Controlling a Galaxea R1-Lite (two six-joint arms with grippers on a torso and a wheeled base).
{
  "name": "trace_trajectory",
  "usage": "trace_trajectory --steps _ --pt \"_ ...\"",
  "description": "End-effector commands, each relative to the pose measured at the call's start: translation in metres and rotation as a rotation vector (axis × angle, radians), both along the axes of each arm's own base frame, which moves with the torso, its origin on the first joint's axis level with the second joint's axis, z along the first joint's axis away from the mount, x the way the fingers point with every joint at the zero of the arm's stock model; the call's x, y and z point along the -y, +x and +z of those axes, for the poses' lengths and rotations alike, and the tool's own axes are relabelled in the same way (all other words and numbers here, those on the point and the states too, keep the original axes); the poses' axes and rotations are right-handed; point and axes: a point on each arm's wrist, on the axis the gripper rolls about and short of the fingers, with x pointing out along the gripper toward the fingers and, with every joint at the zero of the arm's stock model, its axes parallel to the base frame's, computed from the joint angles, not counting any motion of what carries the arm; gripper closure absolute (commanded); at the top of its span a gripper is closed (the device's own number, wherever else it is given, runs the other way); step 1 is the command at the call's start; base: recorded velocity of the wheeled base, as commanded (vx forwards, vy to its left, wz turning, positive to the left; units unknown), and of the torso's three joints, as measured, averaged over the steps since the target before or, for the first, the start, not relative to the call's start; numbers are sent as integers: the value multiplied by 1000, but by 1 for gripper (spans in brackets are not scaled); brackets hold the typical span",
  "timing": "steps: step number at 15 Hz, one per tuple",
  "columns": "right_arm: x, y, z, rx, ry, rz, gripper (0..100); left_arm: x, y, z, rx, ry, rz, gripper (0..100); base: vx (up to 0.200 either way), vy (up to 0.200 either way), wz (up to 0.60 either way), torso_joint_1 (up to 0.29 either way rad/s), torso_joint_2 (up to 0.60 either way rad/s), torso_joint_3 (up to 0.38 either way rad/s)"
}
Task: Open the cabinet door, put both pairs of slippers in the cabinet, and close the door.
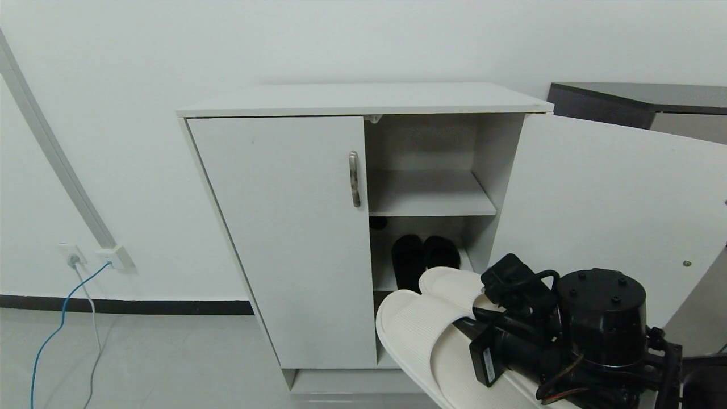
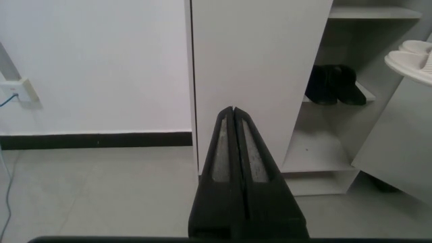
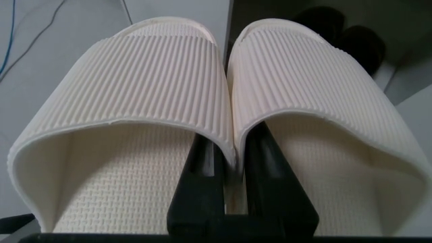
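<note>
White wall and pale grey floor frame the cabinet at the centre of the head view. Its left door is closed. The right door stands swung wide toward the right edge, which leaves the opening free for loading. The black slippers already sit side by side on the middle shelf, low in that opening.

You hold the white slippers in the right gripper at the lower right of the head view, just outside the opening with their toes toward it. The gripper is clamped on the two inner walls pressed together, which lets you carry the pair as one item.

Your left gripper is closed on nothing and hovers in front of the closed left door, out of the carrying arm's way.

I judge that placing this second pair is the step in hand. The upper shelf looks free, and the open door is not yet shut.
</note>
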Motion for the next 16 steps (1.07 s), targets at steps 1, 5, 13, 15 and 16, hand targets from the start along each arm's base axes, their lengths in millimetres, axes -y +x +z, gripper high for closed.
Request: trace_trajectory --steps 1,5,13,15,16 --pt "0 0 0 1 1 -1 100 0 0 0 0 -1 1 100 0 0 0 0 0 0" --pt "-7 6 -3 4 -4 -17 100 0 0 0 0 0 1 100 0 0 0 0 0 0" --pt "-71 42 -3 61 21 -442 100 0 0 0 0 2 -1 100 0 0 0 -5 39 39" --pt "-82 53 19 37 54 -587 100 0 0 0 0 2 -1 100 0 0 0 0 0 0" --pt "-85 55 28 37 62 -605 100 0 0 0 0 2 -1 100 0 0 0 0 0 0"
